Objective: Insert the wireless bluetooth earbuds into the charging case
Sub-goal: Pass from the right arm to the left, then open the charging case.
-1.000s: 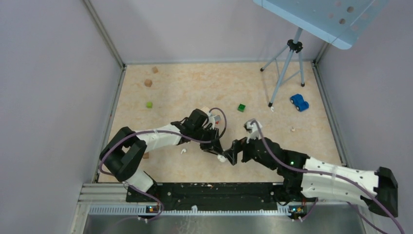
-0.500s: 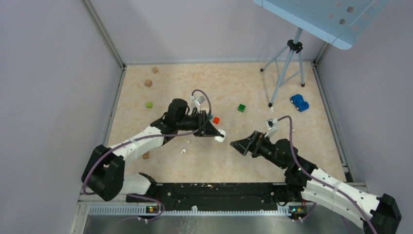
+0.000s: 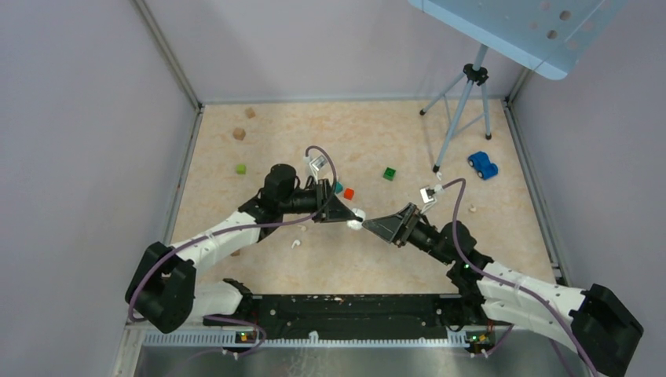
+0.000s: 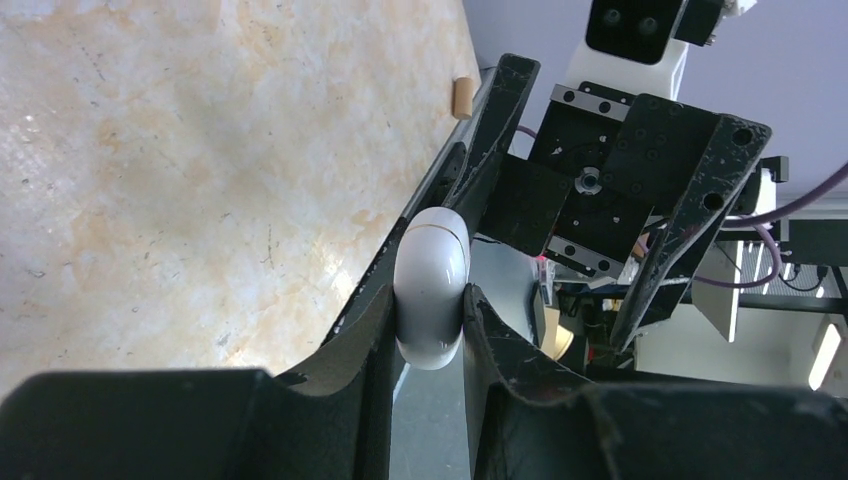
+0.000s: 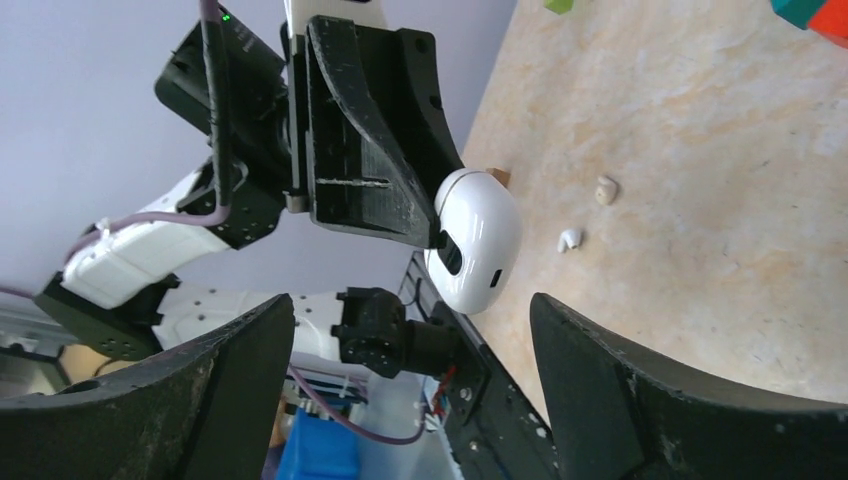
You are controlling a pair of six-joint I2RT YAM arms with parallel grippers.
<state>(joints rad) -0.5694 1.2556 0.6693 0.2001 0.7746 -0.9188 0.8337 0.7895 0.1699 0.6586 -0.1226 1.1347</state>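
The charging case (image 3: 358, 218) looks glossy white here, rounded, with a seam line round it. It hangs above the table, pinched between the fingers of my left gripper (image 3: 350, 217). The left wrist view shows the case (image 4: 432, 290) squeezed in my left gripper (image 4: 430, 335). My right gripper (image 3: 371, 224) faces it from the right, open, jaws wide and apart from the case (image 5: 478, 240); nothing lies inside my right gripper (image 5: 412, 300). One white earbud (image 3: 295, 244) lies on the table below the left arm, also in the right wrist view as the earbud (image 5: 570, 238), next to a small pale piece (image 5: 605, 188).
Red cube (image 3: 349, 193) and teal cube (image 3: 338, 188) sit just behind the left gripper, a green cube (image 3: 390, 173) further right. A lime cube (image 3: 240, 168) and wooden blocks (image 3: 239, 133) lie far left. A tripod (image 3: 463, 118), blue toy car (image 3: 482, 165) and beige bead (image 3: 472, 208) are at right.
The left gripper carried the case up and back from the near middle of the table. The right gripper drew away, then swung up to face the case from the right.
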